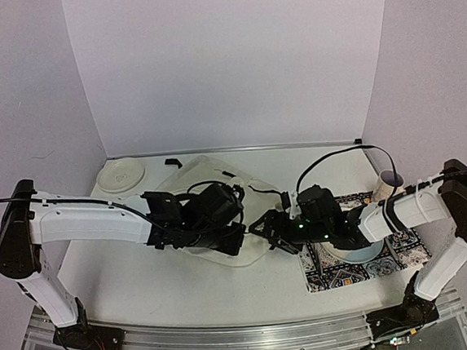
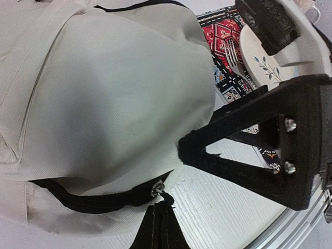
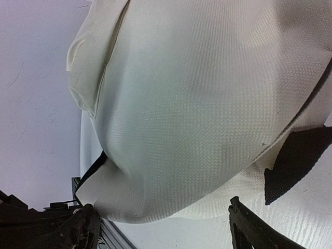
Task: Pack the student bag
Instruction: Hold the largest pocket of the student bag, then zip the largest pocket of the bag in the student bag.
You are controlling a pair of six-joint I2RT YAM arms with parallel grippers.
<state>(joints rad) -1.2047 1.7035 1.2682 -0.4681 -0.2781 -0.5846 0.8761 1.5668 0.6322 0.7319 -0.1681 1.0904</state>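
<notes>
So, quick rundown of where things stand:

bag: the student bag (image 1: 205, 177), cream fabric, lies flat mid-tabletop (image 1: 145, 281), a bit toward the far edge, and looks bulged and full in both wrist views.

left hand: the left hand (image 1: 231, 239) sits at the bag's near edge, clenched on the zipper pull (image 2: 157, 191) at the end of the black zip line, as far as the left wrist view shows.

right hand: the right hand (image 1: 264, 225) is just beside the bag's right side, jaws spread wide, nothing in them.

other stuff: patterned mat (image 1: 403, 246) by the right edge with a plate (image 2: 262, 57) and fork (image 2: 232, 52) on it; a white dish (image 1: 120, 175) at the far left corner.

step: my guess is closing up the zip, packing itself looks done.

next move: probably the right hand needs to pin the fabric so the left can drag the pull along without the bag sliding.
</notes>
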